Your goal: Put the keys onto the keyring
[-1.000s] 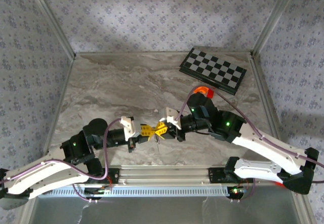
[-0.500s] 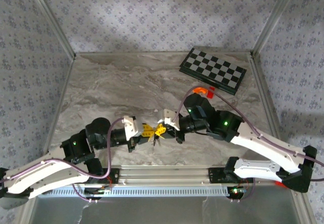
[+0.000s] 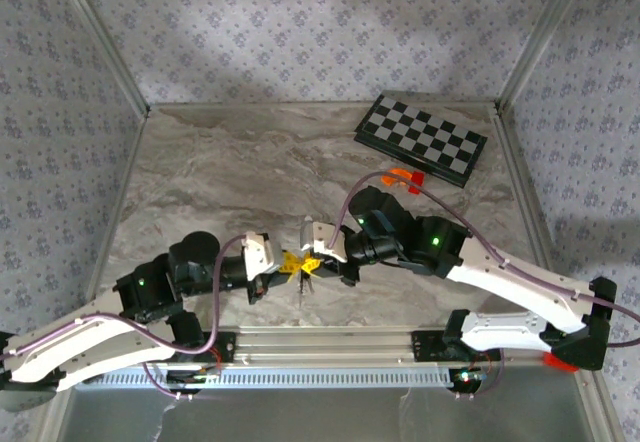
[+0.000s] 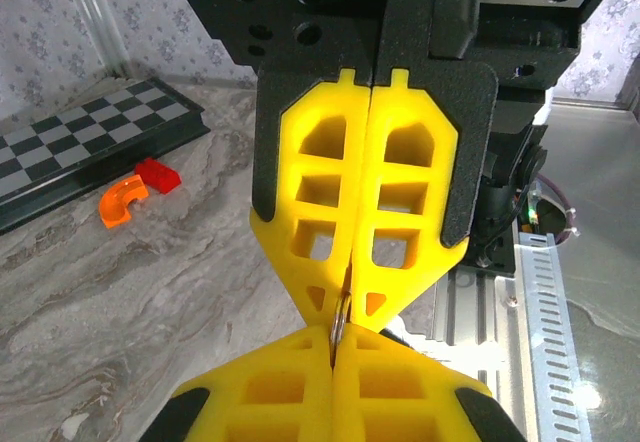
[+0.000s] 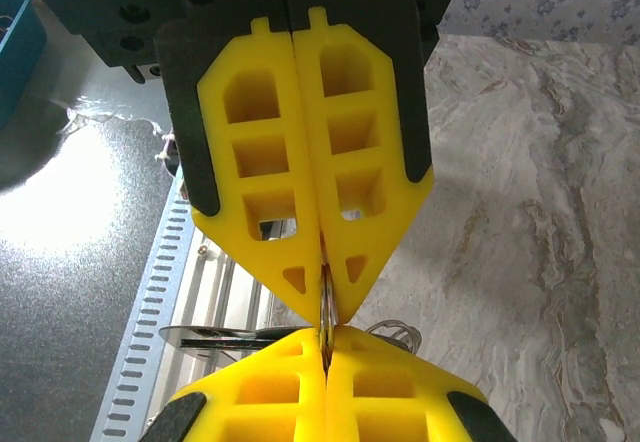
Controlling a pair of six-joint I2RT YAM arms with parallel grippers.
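The left gripper (image 3: 289, 262) and right gripper (image 3: 315, 258) meet tip to tip. Each has its two yellow, lattice-moulded plastic fingers (image 4: 400, 169) pressed together, and one thin steel keyring (image 4: 340, 317) is pinched edge-on in the seam of both pairs, above the front part of the table. Just under the fingertips one flat silvery key (image 5: 215, 335) lies sideways with a wire loop beside it, though how many keys there are in all I cannot tell. Farther out on the grey marble-patterned table (image 3: 230, 172) lie one glossy black-and-white checkerboard (image 3: 421, 139), one curved orange piece (image 3: 397, 175) and one small red block (image 3: 415, 183) just beside it.
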